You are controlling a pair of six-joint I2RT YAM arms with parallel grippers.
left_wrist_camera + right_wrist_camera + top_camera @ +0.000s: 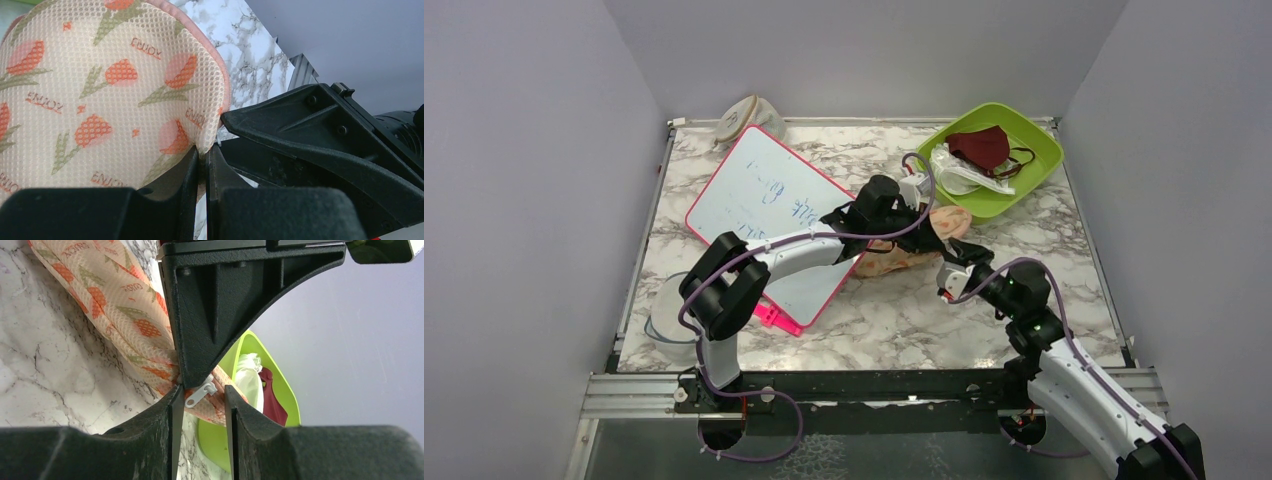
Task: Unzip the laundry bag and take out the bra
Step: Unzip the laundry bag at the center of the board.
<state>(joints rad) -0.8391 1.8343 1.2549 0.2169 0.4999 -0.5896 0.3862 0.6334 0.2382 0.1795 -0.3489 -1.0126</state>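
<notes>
Enclosing the workspace on three sides, plain pale grey walls (524,200) rise around a white tabletop (894,320) veined with grey marbling. A metal rail (874,385) runs along its near edge. A pink-framed whiteboard (764,200) with faint blue scribbles lies at an angle on the left half of the table. A lime green tray (1046,155) sits in the far right corner. The laundry bag (951,222) lies near the middle of the table, between the whiteboard and the tray, its peach mesh printed with orange flowers and green leaves. A beige rounded fabric piece (746,118) leans in the far left corner. Inside the tray lie a maroon mask (980,146) and a clear wrapper (959,175).

The left gripper (204,152) is pinched tight on the pink-edged rim of the bag, lifting that end off the marble. The right gripper (200,390) meets it from the near side, its fingers apart with a gap between them. The white zip pull (199,394) hangs in that gap, not clamped.
</notes>
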